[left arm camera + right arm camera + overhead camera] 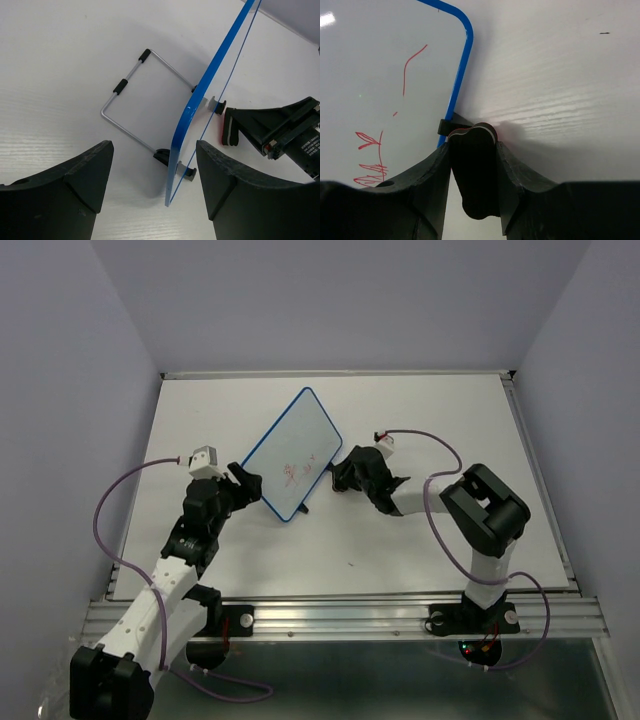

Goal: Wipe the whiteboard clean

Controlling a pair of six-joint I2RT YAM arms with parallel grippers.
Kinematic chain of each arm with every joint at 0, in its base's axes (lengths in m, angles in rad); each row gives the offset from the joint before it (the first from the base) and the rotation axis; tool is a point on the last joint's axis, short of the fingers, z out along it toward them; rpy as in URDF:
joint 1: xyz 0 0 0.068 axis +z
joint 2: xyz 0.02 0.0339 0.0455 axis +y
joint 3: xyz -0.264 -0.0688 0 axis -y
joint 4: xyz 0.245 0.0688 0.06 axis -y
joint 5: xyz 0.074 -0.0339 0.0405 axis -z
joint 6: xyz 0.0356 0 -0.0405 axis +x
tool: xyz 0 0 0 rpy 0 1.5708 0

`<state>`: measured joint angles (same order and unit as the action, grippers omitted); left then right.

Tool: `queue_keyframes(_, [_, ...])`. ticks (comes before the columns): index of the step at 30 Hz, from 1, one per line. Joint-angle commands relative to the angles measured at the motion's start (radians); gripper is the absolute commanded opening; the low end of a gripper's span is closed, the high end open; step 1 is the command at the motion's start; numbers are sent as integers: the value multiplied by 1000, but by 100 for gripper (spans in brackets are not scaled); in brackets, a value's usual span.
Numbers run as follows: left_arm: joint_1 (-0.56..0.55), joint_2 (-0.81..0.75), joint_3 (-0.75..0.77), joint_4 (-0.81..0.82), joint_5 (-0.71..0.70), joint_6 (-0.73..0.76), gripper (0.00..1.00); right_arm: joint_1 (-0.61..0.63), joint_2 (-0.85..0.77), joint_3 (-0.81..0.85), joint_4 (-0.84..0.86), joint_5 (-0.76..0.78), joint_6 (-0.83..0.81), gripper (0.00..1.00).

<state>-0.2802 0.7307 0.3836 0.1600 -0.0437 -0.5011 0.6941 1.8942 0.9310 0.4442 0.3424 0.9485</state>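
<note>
The left gripper (152,150) stands wide open, its two dark fingers (75,185) well apart and holding nothing. From its wrist camera, the blue edge of the whiteboard (290,455) falls in the gap between them, nearer one finger than the other. Whether either finger touches the rim cannot be told. The right gripper (472,146) is closed partway, clamping the eraser (472,180) between both fingers. The eraser is a dark block with a thin red and white layer at its tip. That tip sits at the rim of the whiteboard's written face, just beside a small black foot (451,125) under the rim; contact with the board cannot be made out.

The whiteboard stands tilted on a bent wire stand (120,86) with black sleeves, which reaches out behind the board on the left gripper's side. Red scribbles (370,170) mark the face turned toward the right gripper, with a single red stroke (403,80) apart from them.

Under the whiteboard lies a white table (450,420) with a faint wood grain. Pale lilac walls (90,360) rise beyond the board and to both sides of it. An aluminium rail (350,612) runs along the table edge on the arms' side of the board, carrying both arm bases
</note>
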Motion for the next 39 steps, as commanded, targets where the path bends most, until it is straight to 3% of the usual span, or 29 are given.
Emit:
queue_keyframes(1, [-5, -22, 17, -1, -19, -19, 79, 5, -96, -6, -62, -8, -78, 1])
queue_keyframes(10, [-22, -83, 21, 12, 39, -53, 83, 5, -198, 71, 22, -115, -102, 1])
queue_keyframes(20, [-24, -158, 139, -126, 54, -105, 96, 16, -15, 357, 105, 6, -192, 1])
queue_keyframes(24, [-24, -172, 211, -186, -25, -102, 99, 16, 63, 488, 91, 27, -172, 1])
queue_keyframes(32, [-24, -79, 291, -212, -116, -96, 99, 16, 158, 568, 45, 17, -90, 1])
queue_keyframes(39, [-25, 53, 360, -221, -107, -68, 99, 16, 180, 490, 24, 82, -50, 1])
